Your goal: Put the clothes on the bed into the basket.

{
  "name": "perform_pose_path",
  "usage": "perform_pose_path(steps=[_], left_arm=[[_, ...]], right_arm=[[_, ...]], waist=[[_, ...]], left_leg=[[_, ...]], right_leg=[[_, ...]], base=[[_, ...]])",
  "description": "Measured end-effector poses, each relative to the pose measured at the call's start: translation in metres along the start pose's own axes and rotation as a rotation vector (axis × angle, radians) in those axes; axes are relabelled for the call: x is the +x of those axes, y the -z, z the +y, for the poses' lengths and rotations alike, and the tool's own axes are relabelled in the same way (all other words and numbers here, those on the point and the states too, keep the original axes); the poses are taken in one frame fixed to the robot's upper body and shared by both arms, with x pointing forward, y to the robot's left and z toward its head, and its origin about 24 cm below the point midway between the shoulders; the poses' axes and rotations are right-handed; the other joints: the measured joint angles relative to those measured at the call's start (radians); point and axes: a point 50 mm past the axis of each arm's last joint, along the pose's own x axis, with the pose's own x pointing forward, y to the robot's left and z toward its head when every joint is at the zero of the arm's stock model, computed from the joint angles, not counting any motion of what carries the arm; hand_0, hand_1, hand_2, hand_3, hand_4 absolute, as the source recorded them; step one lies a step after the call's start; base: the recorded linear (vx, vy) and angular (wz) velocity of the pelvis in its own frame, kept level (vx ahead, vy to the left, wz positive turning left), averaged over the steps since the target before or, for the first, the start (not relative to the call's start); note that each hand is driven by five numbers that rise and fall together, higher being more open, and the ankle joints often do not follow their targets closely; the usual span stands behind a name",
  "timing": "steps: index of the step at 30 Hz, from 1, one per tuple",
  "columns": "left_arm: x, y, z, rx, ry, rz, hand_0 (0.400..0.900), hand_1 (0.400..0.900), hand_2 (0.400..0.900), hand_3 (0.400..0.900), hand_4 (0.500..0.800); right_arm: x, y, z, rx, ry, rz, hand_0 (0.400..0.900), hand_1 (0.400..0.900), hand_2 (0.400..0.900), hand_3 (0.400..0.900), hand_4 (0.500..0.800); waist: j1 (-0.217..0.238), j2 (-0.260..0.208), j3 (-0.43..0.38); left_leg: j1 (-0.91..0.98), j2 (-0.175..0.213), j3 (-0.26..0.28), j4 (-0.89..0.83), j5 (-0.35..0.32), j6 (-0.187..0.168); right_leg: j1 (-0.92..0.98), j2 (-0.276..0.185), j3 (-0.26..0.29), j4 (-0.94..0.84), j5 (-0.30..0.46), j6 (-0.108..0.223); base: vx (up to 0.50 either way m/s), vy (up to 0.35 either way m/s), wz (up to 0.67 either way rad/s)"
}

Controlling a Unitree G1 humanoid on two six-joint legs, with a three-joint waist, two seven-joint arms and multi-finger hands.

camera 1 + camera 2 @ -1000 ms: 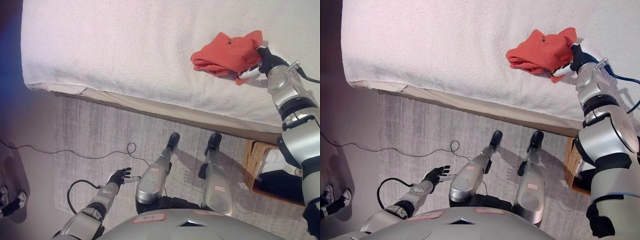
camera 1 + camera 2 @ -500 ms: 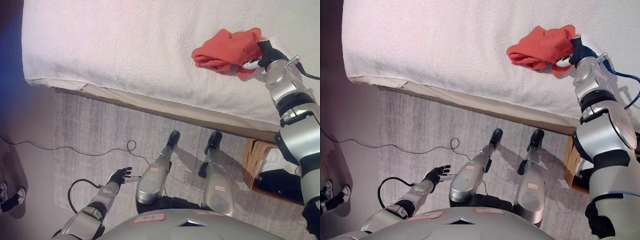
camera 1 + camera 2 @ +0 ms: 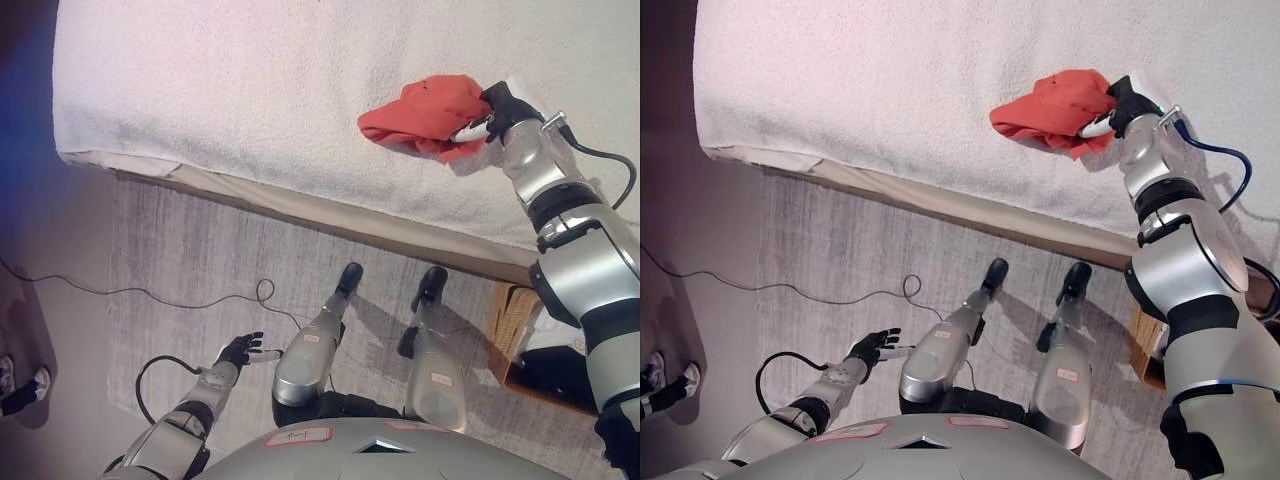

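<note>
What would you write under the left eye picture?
Robot's right hand grips red cloth on the white bed.

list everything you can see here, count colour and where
bed: one, white textured cover, fills the top of the view
garment: one, orange-red, bunched on the bed near its right side
basket: one, woven tan, on the floor at lower right by the bed, partly hidden by the right arm, with white and dark items inside
rug: one, grey, on the floor in front of the bed
thin cable: one, dark, running across the rug from the left
person's shoes: two in view, light, at the far left edge
right hand: dark, fingers curled on the garment's edge
left hand: dark, fingers relaxed, low over the rug
</note>
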Motion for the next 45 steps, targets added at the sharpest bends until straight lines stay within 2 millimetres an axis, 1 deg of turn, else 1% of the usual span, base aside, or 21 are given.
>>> perform_pose_path(steps=[4,6,9,10,13,15,16,18,20,21,22,23,24,25,28,31,35,39,40,42,45], left_arm=[[0.002,-0.008,0.003,0.003,-0.01,-0.016,0.9,0.9,0.9,0.9,0.8],[0.002,-0.008,0.005,0.003,-0.016,-0.008,0.9,0.9,0.9,0.9,0.8],[0.003,-0.007,0.007,0.005,-0.026,0.009,0.9,0.9,0.9,0.9,0.8],[0.003,-0.007,0.008,0.002,-0.029,0.014,0.9,0.9,0.9,0.9,0.8],[0.002,-0.001,0.012,-0.008,-0.043,0.044,0.9,0.9,0.9,0.9,0.8],[0.001,0.005,0.017,-0.035,-0.06,0.075,0.9,0.9,0.9,0.9,0.8],[0.0,0.01,0.021,-0.041,-0.069,0.092,0.9,0.9,0.9,0.9,0.8],[-0.002,0.018,0.027,-0.063,-0.085,0.12,0.9,0.9,0.9,0.9,0.8],[-0.004,0.023,0.032,-0.067,-0.094,0.133,0.9,0.9,0.9,0.9,0.8],[-0.005,0.025,0.034,-0.079,-0.1,0.138,0.9,0.9,0.9,0.9,0.8],[-0.006,0.03,0.036,-0.088,-0.105,0.151,0.9,0.9,0.9,0.9,0.8],[-0.007,0.034,0.036,-0.084,-0.105,0.164,0.9,0.9,0.9,0.9,0.8],[-0.008,0.036,0.036,-0.085,-0.103,0.175,0.9,0.9,0.9,0.9,0.8],[-0.01,0.042,0.035,-0.085,-0.101,0.194,0.9,0.9,0.9,0.9,0.8],[-0.013,0.054,0.033,-0.071,-0.095,0.232,0.9,0.9,0.9,0.9,0.8],[-0.015,0.059,0.032,-0.065,-0.084,0.245,0.9,0.9,0.9,0.9,0.8],[-0.018,0.069,0.029,-0.065,-0.075,0.273,0.9,0.9,0.9,0.9,0.8],[-0.023,0.081,0.025,-0.057,-0.056,0.305,0.9,0.9,0.9,0.9,0.8],[-0.024,0.084,0.024,-0.055,-0.049,0.313,0.9,0.9,0.9,0.9,0.8],[-0.024,0.085,0.023,-0.04,-0.043,0.317,0.9,0.9,0.9,0.9,0.8],[-0.024,0.085,0.023,-0.025,-0.039,0.317,0.9,0.9,0.9,0.9,0.8]], right_arm=[[0.0,0.0,0.001,0.0,-0.011,0.0,0.4,0.4,0.4,0.4,0.5],[0.0,-0.002,0.002,0.001,-0.017,-0.005,0.4,0.4,0.4,0.4,0.5],[0.0,-0.004,0.004,0.001,-0.033,-0.009,0.4,0.4,0.4,0.4,0.5],[0.0,-0.004,0.005,0.001,-0.036,-0.01,0.4,0.4,0.4,0.4,0.5],[0.0,-0.004,0.005,0.001,-0.046,-0.012,0.4,0.4,0.4,0.4,0.5],[0.0,-0.004,0.004,-0.002,-0.056,-0.013,0.4,0.4,0.4,0.4,0.5],[0.0,-0.005,0.005,-0.002,-0.064,-0.013,0.4,0.4,0.4,0.4,0.5],[0.0,-0.003,0.002,-0.003,-0.064,-0.011,0.4,0.4,0.4,0.4,0.5],[0.0,0.001,-0.002,-0.008,-0.052,-0.003,0.4,0.4,0.4,0.4,0.5],[0.0,0.004,-0.006,-0.012,-0.051,0.004,0.4,0.4,0.4,0.4,0.5],[0.0,0.004,-0.006,-0.015,-0.056,0.002,0.4,0.4,0.4,0.4,0.5],[0.0,0.006,-0.007,-0.017,-0.055,0.004,0.4,0.4,0.4,0.4,0.5],[-0.001,0.011,-0.008,-0.021,-0.057,0.014,0.4,0.4,0.4,0.4,0.5],[-0.001,0.015,-0.006,-0.025,-0.066,0.024,0.4,0.4,0.4,0.4,0.5],[-0.005,0.038,-0.005,-0.04,-0.082,0.08,0.4,0.4,0.4,0.4,0.5],[-0.01,0.065,-0.009,-0.043,-0.089,0.154,0.4,0.4,0.4,0.4,0.5],[-0.015,0.088,-0.013,-0.061,-0.086,0.212,0.4,0.4,0.4,0.4,0.5],[-0.018,0.095,-0.018,-0.063,-0.078,0.234,0.4,0.4,0.4,0.4,0.5],[-0.018,0.097,-0.018,-0.062,-0.077,0.24,0.4,0.4,0.4,0.4,0.5],[-0.02,0.104,-0.019,-0.068,-0.076,0.257,0.4,0.4,0.4,0.4,0.5],[-0.023,0.112,-0.016,-0.048,-0.08,0.275,0.4,0.4,0.4,0.4,0.5]], waist=[[-0.01,-0.004,-0.001],[-0.027,-0.011,-0.002],[-0.039,-0.046,-0.004],[-0.054,-0.058,-0.009],[-0.063,-0.111,-0.027],[-0.088,-0.148,-0.043],[-0.086,-0.168,-0.053],[-0.127,-0.205,-0.074],[-0.145,-0.235,-0.094],[-0.16,-0.249,-0.104],[-0.157,-0.257,-0.115],[-0.169,-0.264,-0.126],[-0.184,-0.268,-0.139],[-0.184,-0.266,-0.156],[-0.197,-0.265,-0.205],[-0.219,-0.256,-0.232],[-0.232,-0.253,-0.264],[-0.259,-0.252,-0.277],[-0.253,-0.249,-0.282],[-0.26,-0.246,-0.286],[-0.277,-0.24,-0.29]], left_leg=[[0.016,0.0,0.008,0.0,0.0,0.0],[0.023,-0.001,0.012,0.001,0.0,0.0],[0.046,-0.003,0.055,0.0,-0.001,0.001],[0.053,-0.005,0.06,0.0,-0.002,0.002],[0.089,-0.005,0.122,-0.004,-0.017,0.026],[0.117,-0.01,0.16,-0.003,-0.03,0.046],[0.132,-0.01,0.183,-0.003,-0.033,0.049],[0.166,-0.008,0.22,-0.004,-0.046,0.059],[0.189,-0.01,0.256,-0.004,-0.055,0.069],[0.201,-0.013,0.281,-0.004,-0.063,0.08],[0.213,-0.012,0.308,-0.006,-0.066,0.083],[0.224,-0.011,0.333,-0.005,-0.074,0.087],[0.238,-0.014,0.356,-0.005,-0.081,0.089],[0.248,-0.012,0.377,-0.009,-0.086,0.093],[0.286,-0.012,0.437,-0.024,-0.097,0.102],[0.319,-0.011,0.466,-0.043,-0.098,0.104],[0.351,-0.009,0.512,-0.062,-0.099,0.104],[0.371,-0.014,0.557,-0.062,-0.105,0.104],[0.373,-0.009,0.566,-0.062,-0.106,0.105],[0.378,-0.012,0.579,-0.062,-0.107,0.105],[0.385,-0.022,0.606,-0.062,-0.109,0.107]], right_leg=[[0.011,0.0,0.009,0.0,0.002,0.002],[0.018,0.001,0.013,0.001,0.006,0.002],[0.022,0.001,0.051,0.002,0.011,0.006],[0.026,0.003,0.057,0.002,0.012,0.007],[0.029,0.005,0.119,0.003,0.019,0.011],[0.039,0.014,0.158,0.003,0.024,0.013],[0.043,0.015,0.178,0.003,0.025,0.015],[0.064,0.019,0.216,0.002,0.028,0.018],[0.068,0.023,0.246,0.0,0.033,0.02],[0.068,0.03,0.277,0.0,0.041,0.021],[0.069,0.032,0.297,0.0,0.043,0.023],[0.069,0.036,0.322,0.0,0.043,0.024],[0.072,0.04,0.344,0.0,0.048,0.031],[0.072,0.04,0.363,0.0,0.048,0.031],[0.075,0.054,0.423,-0.001,0.045,0.035],[0.09,0.069,0.447,-0.001,0.045,0.036],[0.094,0.085,0.487,-0.001,0.045,0.037],[0.095,0.094,0.509,-0.001,0.046,0.038],[0.094,0.091,0.514,-0.001,0.044,0.037],[0.093,0.091,0.513,-0.002,0.044,0.037],[0.088,0.097,0.538,-0.003,0.044,0.037]], base=[[-0.01,0.013,-0.18],[0.0,0.021,-0.32],[0.01,0.037,-0.48],[0.01,0.035,-0.55],[0.02,0.019,-0.61],[0.04,0.016,-0.63],[0.02,0.009,-0.4],[0.03,0.013,-0.65],[0.0,0.025,-0.77],[0.0,0.03,-0.77],[0.01,0.023,-0.73],[0.01,0.019,-0.72],[0.01,0.023,-0.76],[0.02,0.03,-0.82],[0.02,0.019,-0.47],[0.02,0.008,-0.42],[0.01,0.01,-0.43],[-0.01,0.018,-0.41],[-0.01,0.011,-0.18],[-0.02,0.029,-0.34],[-0.02,0.037,-0.3]])
